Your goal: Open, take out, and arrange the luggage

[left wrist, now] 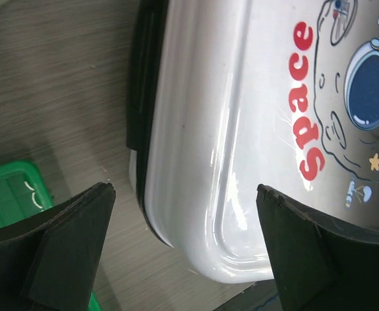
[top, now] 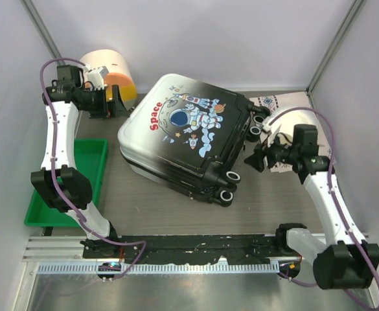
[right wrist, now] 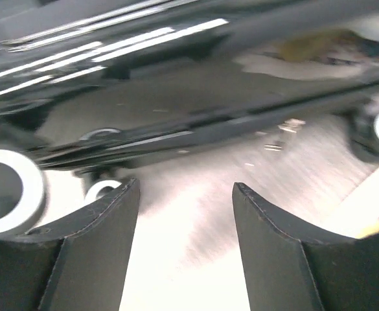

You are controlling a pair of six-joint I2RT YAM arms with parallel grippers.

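Note:
The luggage [top: 183,139] lies flat in the middle of the table with its astronaut "Space" print up and its black wheels [top: 228,188] toward the right front. Both shells lie one on the other. My left gripper [top: 116,107] hovers at its white back-left corner. In the left wrist view that gripper [left wrist: 186,189] is open, the white corner of the luggage [left wrist: 241,162] showing between the fingers, untouched. My right gripper [top: 252,159] hovers by the wheel end. In the right wrist view it [right wrist: 186,186] is open over bare table, facing the luggage's black side [right wrist: 176,97].
A green tray [top: 79,188] lies at the left beside the left arm. A cream-and-orange cylinder [top: 111,70] stands at the back left behind the left gripper. A patterned white item [top: 270,103] lies at the back right. White walls close in three sides.

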